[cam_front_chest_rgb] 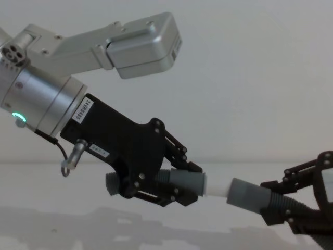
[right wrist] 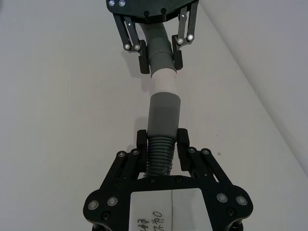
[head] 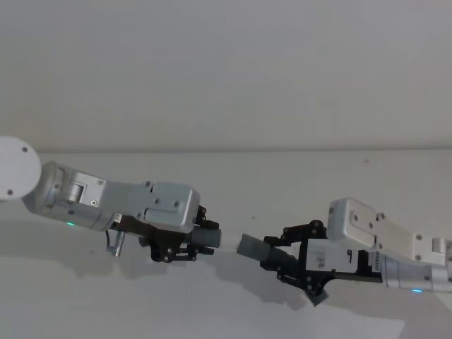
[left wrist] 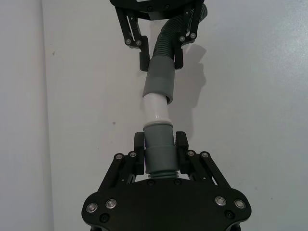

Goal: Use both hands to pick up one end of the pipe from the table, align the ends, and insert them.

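Take the grey sleeve (right wrist: 162, 114) as your reference point. Nearest to you in the right wrist view, the right gripper (right wrist: 161, 144) pinches the pipe (right wrist: 159, 156) on its ribs just behind the sleeve, one finger pad on each side. Beyond the sleeve's mouth the white tip (right wrist: 165, 83) enters it; the tip appears started in the bore but not seated, with white still exposed between the two cuffs. Beyond that, the left gripper (right wrist: 158, 60) clamps the grey cuff behind the tip.

The left wrist view shows the left gripper (left wrist: 160, 147) pressed against both sides of that cuff (left wrist: 159, 147), with the white tip (left wrist: 156, 109) meeting the sleeve (left wrist: 160, 83) at a slight angle rather than in line.

To complete the insertion well, correct that angle first: bring the sleeve's axis into line with the tip, then push the two ends together along that axis. Keep both grips firm; the ribbed hose will likely flex under end load.

The joint hangs above the table (head: 226, 226), held clear of it. No containers are present.
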